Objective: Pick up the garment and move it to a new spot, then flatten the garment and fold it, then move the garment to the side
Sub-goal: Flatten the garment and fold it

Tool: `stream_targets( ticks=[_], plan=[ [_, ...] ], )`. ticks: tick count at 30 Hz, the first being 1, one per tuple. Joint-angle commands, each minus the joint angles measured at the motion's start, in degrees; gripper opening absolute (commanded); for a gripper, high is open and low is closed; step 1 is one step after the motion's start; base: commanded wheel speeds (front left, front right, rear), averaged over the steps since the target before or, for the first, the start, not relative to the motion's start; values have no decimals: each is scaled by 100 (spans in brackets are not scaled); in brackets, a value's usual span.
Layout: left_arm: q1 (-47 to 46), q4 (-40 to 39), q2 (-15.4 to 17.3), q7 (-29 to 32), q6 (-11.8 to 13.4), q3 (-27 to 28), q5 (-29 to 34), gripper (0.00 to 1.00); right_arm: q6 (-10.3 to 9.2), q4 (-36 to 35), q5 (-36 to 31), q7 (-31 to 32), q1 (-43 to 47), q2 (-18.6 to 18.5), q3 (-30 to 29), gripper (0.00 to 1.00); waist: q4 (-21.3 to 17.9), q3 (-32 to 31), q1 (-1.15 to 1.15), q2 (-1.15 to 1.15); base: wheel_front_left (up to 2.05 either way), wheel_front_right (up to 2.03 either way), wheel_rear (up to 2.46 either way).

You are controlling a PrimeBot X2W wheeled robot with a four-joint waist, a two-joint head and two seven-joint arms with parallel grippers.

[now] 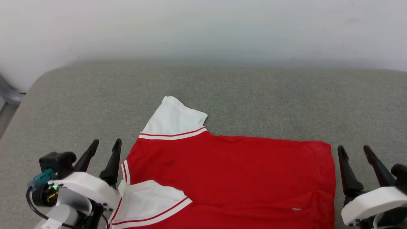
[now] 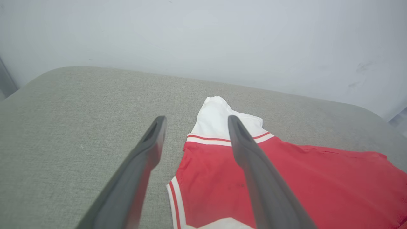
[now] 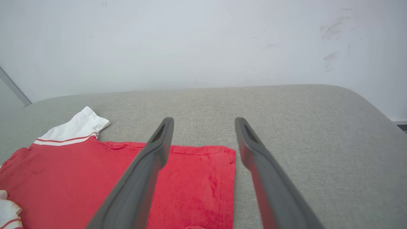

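Garment lies spread on the grey cushion, long axis running side to side between the arms. Left gripper, spread and empty, sits just beside the sleeve end. Right gripper, also spread and empty, sits just beside the hem.
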Motion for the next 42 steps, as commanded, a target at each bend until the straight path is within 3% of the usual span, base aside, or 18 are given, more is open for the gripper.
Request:
stream_targets(
  ticks=[1,7,14,20,23,34,42],
  plan=[
    [-92,-26,-35,-41,3,23,46,100,-3,-25,-36,-30,-80,24,5,100,-40,90,0,0,0,0,0],
    [-566,-88,-95,-255,-98,140,417,100,-3,-249,-163,-298,-476,54,28,100,-158,633,0,0,0,0,0],
    [-1476,198,-15,11,-533,167,361,100,-3,-331,-76,-447,-874,55,120,100,-428,1284,0,0,0,0,0],
    [-2403,666,122,966,-1110,24,24,100,-3,-215,7,-583,-1123,55,244,100,-778,1616,0,0,0,0,0],
    [-2855,966,238,1558,-1270,-4,-214,100,-3,-119,68,-638,-1208,56,288,100,-957,1722,0,0,0,0,0],
    [-3983,2100,740,4232,-1415,-263,-1083,100,-3,203,321,-891,-1192,56,339,100,-1432,2052,0,0,0,0,0],
    [-4161,2589,866,5169,-1417,-580,-1085,100,-3,396,484,-1060,-1274,56,449,100,-1568,2315,0,0,0,0,0]
  ],
)
